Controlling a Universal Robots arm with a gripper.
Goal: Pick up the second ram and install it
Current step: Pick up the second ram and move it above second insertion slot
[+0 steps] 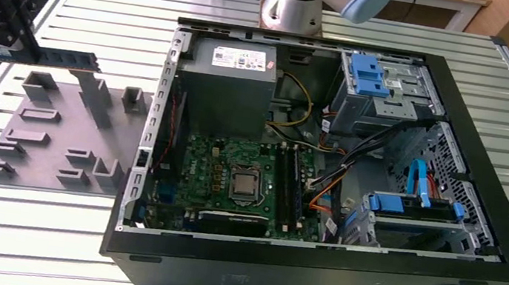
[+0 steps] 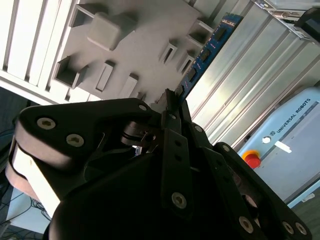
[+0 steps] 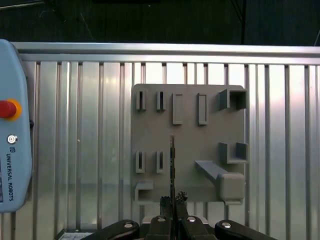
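- The pincer (image 1: 30,51) is closed on the middle of the second ram (image 1: 65,58), at the exterior view's left.
- The stick juts out level from the fingers, toward the open computer case (image 1: 487,190).
- In the second wrist view the black fingertips (image 2: 169,100) clamp the blue board (image 2: 206,50), its row of black chips facing the camera.
- In the first wrist view the stick (image 3: 172,160) appears edge-on, a thin line over the grey holder tray (image 3: 190,150).
- The tray (image 1: 44,147) lies flat on the slatted metal counter (image 1: 13,228), just beside the case.
- The green motherboard (image 1: 222,160) lies inside the case, well apart from the held stick.
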